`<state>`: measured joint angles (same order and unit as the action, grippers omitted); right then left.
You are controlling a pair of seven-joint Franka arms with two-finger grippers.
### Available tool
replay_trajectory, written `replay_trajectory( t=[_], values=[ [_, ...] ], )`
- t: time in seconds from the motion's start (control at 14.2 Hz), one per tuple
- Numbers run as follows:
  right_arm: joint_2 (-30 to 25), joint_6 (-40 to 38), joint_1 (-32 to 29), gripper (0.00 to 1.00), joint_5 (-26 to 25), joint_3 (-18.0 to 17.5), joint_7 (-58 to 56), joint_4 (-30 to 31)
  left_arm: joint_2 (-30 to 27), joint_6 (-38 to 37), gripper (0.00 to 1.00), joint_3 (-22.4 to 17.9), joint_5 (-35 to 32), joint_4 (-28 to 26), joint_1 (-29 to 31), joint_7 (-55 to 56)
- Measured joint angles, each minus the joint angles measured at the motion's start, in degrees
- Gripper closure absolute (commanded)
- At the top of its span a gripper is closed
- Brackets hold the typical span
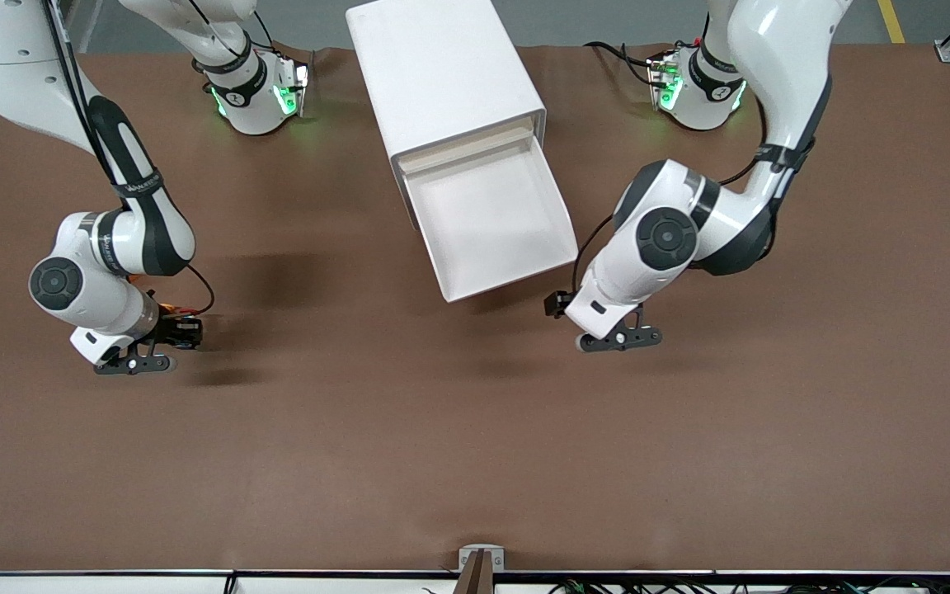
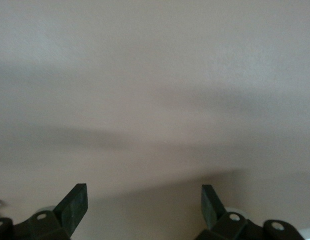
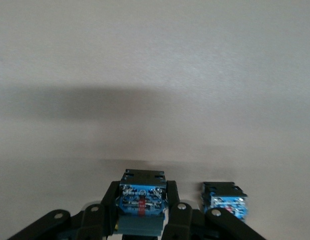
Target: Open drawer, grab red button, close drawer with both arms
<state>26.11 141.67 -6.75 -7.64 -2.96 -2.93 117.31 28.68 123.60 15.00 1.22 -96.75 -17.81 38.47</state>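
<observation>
Now clamped shut with the right gripper (image 3: 142,202) on the button (image 3: 140,179), pinching its blocky base from both sides, up over the table (image 1: 359,429) toward the right arm's end. Spread wide with the left gripper (image 2: 144,207), holding nothing, well above bare table just in front of the drawer (image 1: 491,223). Pulled out and bare inside, that drawer, sticking out of the white cabinet (image 1: 442,74).

Probably time to shut the drawer. Keep the squeeze on the button firm and steady. Push the drawer's front edge straight in, slow and even, so the cabinet does not slide or turn.

Seen only from the right wrist: the grip close up, and a second small block (image 3: 225,200) just beside it. Cannot see any cap colour there. Seen only from the front: the drawer and both arms together.
</observation>
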Motion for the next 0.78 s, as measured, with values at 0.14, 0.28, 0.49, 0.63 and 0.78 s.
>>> replay_trajectory(
  t=[0.14, 0.28, 0.49, 0.63, 0.78],
  values=[
    [0.0, 2.2, 0.3, 0.74, 0.0, -0.1, 0.0, 1.3, 1.4, 0.3, 0.0, 0.1, 0.0, 0.0, -2.0, 1.9],
    [0.0, 3.8, 0.4, 0.71, 0.0, -0.2, 0.0, 2.7, 2.6, 0.3, 0.0, 0.1, 0.0, -0.1, -3.7, 3.0],
    [0.0, 4.0, 0.4, 0.7, 0.0, -0.2, 0.1, 3.6, 3.3, 0.4, 0.0, 0.2, 0.0, -0.1, -5.5, 4.9],
    [0.0, 4.0, 0.5, 0.68, 0.0, -0.3, 0.3, 4.1, 3.3, 0.4, 0.0, 0.3, 0.0, 0.0, -7.1, 6.5],
    [0.0, 4.0, 0.5, 0.64, 0.0, -0.3, 0.3, 4.7, 3.3, 0.4, 0.0, 0.3, 0.4, 0.0, -9.0, 7.4]
  ],
)
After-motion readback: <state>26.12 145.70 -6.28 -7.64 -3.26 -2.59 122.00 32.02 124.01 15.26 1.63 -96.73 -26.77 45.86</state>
